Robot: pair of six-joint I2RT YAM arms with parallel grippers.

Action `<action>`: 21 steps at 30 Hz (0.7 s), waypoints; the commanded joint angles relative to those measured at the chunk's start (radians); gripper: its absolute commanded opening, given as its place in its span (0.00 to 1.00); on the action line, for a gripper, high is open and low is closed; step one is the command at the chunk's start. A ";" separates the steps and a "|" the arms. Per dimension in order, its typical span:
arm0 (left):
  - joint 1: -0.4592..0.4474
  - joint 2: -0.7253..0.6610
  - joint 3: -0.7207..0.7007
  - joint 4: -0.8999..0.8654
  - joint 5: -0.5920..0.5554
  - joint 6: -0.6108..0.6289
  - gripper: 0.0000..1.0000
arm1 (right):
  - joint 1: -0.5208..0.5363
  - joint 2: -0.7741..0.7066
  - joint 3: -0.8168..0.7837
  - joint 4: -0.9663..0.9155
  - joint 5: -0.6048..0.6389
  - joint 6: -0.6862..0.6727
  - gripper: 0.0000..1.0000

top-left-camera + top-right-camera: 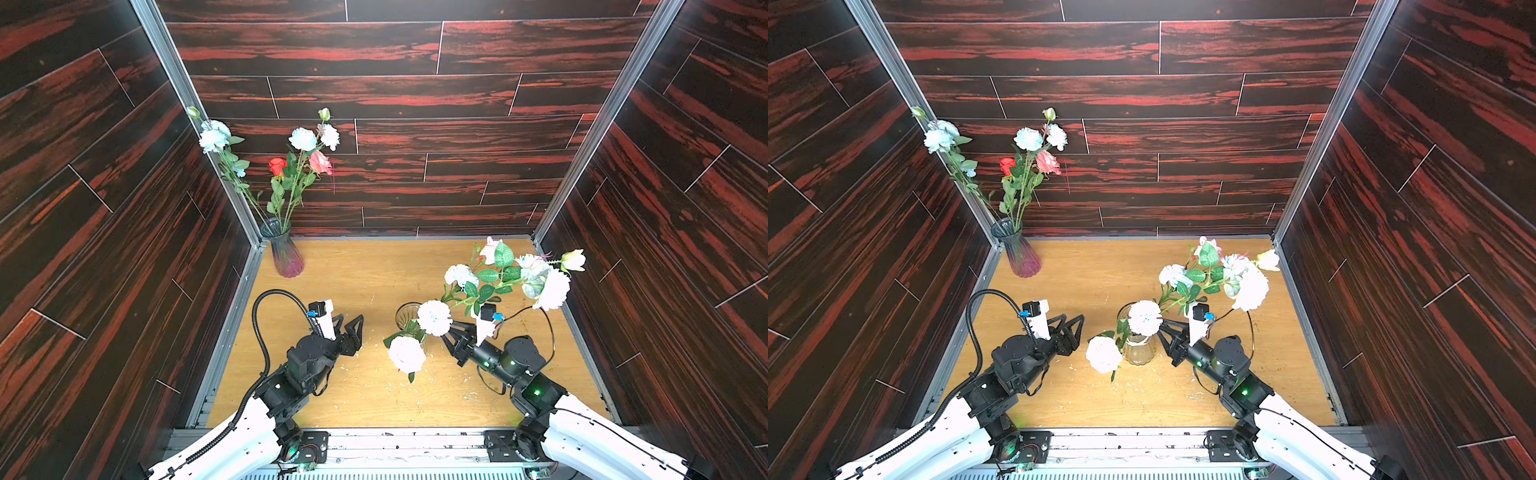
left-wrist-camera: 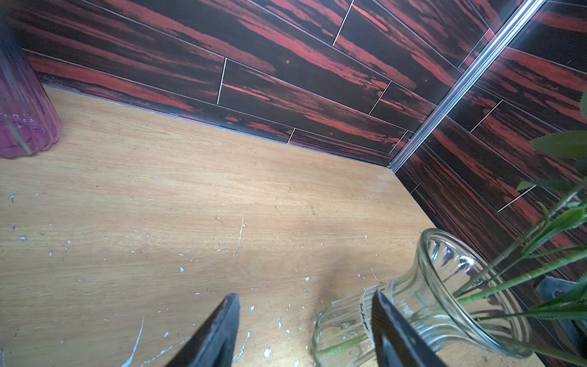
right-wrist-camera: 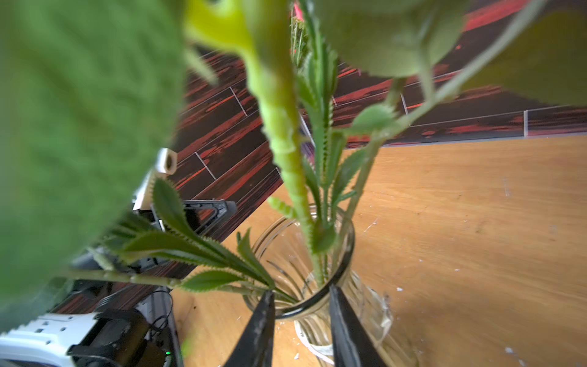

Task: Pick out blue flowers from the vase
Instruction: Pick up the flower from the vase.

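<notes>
A clear glass vase (image 1: 409, 313) (image 1: 1138, 349) (image 3: 343, 254) stands mid-table. It holds blue flowers with pale ruffled blooms (image 1: 460, 275) (image 1: 1144, 318), paler big roses (image 1: 407, 353) and green stalks (image 3: 286, 159) leaning right. My right gripper (image 1: 451, 330) (image 1: 1163, 325) (image 3: 300, 290) is at the vase's mouth. Its jaws stand a little apart over the near rim, with a leafy stalk (image 3: 203, 279) beside one fingertip and nothing clamped. My left gripper (image 1: 353, 328) (image 2: 305, 305) hangs open to the left of the vase (image 2: 444, 286), holding nothing.
A purple vase (image 1: 286, 257) (image 2: 25, 120) stands in the back left corner with more pale blue blooms (image 1: 303, 139), a red rose (image 1: 277, 165) and a pink rose (image 1: 321, 162). Dark panelled walls (image 1: 457, 124) enclose the wooden table (image 1: 374, 399) on three sides.
</notes>
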 commanded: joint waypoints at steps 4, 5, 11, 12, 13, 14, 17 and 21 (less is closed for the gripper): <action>0.010 -0.006 -0.011 0.010 -0.006 -0.007 0.67 | -0.004 -0.020 0.018 0.058 -0.016 -0.004 0.28; 0.010 -0.003 -0.010 0.010 -0.005 -0.006 0.68 | -0.004 -0.021 0.020 0.058 -0.010 -0.007 0.28; 0.011 0.004 -0.006 0.010 -0.003 -0.008 0.67 | -0.004 0.015 0.044 0.071 0.016 -0.036 0.27; 0.011 0.004 -0.007 0.010 -0.003 -0.010 0.67 | -0.004 0.023 0.046 0.077 0.020 -0.039 0.27; 0.012 0.002 -0.008 0.010 -0.003 -0.010 0.67 | -0.004 0.029 0.045 0.082 0.026 -0.042 0.27; 0.011 0.001 -0.008 0.010 -0.003 -0.010 0.67 | -0.004 0.033 0.046 0.084 0.030 -0.044 0.27; 0.013 0.002 -0.009 0.012 0.000 -0.011 0.67 | -0.005 0.043 0.052 0.077 0.061 -0.051 0.27; 0.016 0.009 -0.006 0.012 0.005 -0.011 0.67 | -0.004 0.050 0.052 0.072 0.092 -0.064 0.27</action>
